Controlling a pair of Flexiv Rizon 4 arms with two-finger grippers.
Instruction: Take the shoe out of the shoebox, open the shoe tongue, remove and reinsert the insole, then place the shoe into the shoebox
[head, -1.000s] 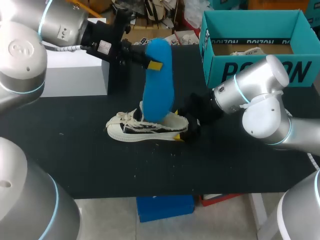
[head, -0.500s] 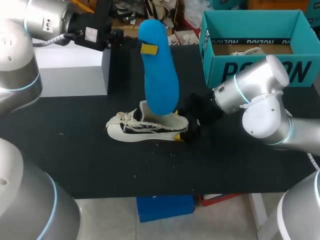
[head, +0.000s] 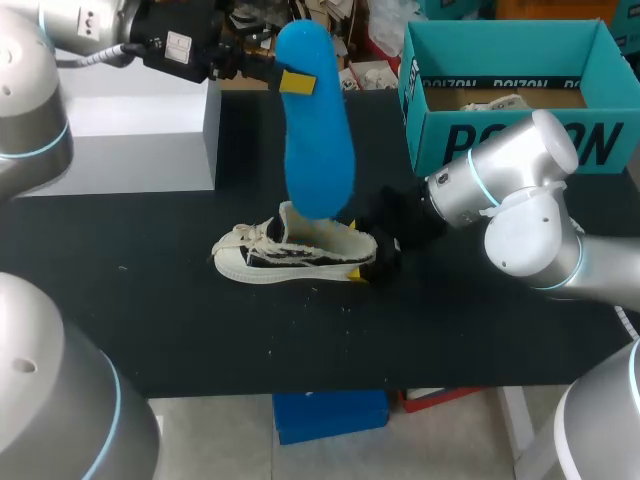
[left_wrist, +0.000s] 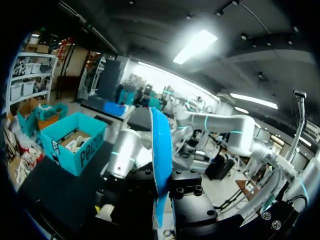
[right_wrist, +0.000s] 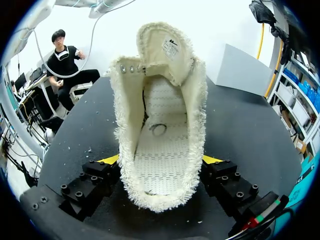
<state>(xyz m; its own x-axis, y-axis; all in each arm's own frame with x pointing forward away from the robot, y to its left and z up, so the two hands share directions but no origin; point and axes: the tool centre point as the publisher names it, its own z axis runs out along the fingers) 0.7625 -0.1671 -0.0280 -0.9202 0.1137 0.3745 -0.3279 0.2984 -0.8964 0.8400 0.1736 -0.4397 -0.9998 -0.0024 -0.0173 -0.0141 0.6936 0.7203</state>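
Your left hand (head: 299, 81) was clamped on the upper end of the blue insole (head: 318, 150), holding it nearly upright above the shoe (head: 290, 252). The shoe lay on its sole mid-bench, its heel pinched from both sides by your right hand (head: 377, 258). The right wrist view showed the tongue (right_wrist: 165, 50) folded back and the shoe's inside bare, so the insole looked fully out. By that reading the removal was done and reinsertion was next.

That move would call for tipping the insole's lower end toward the toe and sliding it down through the opening while the right hand kept the heel steady. The frayed collar and the loose laces (head: 240, 238) at the toe could snag the insole's edge.

The teal shoebox (head: 440, 140) stood open, well apart at the right rear of the bench (head: 180, 330), with some packing inside. A white block (head: 150, 140) sat under your left arm, clear of the insole's path.
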